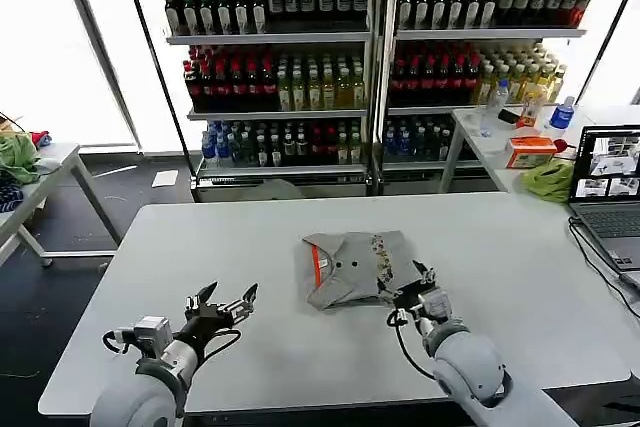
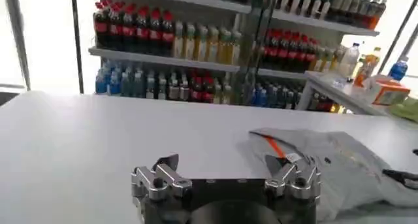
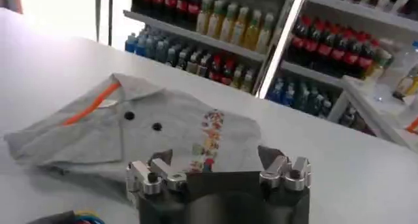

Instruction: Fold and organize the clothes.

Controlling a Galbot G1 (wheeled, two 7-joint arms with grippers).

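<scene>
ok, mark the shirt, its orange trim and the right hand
shirt (image 1: 350, 269), head view, middle of the folded grey cloth
orange trim (image 3: 91, 105), right wrist view, midway along the stripe
right hand (image 1: 417, 287), head view, between its fingertips

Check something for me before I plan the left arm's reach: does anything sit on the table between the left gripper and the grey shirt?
Nothing visible does. The left gripper, jaws open, hovers over bare table beside the folded grey shirt. The right gripper, jaws open, is at the shirt's near edge.
</scene>
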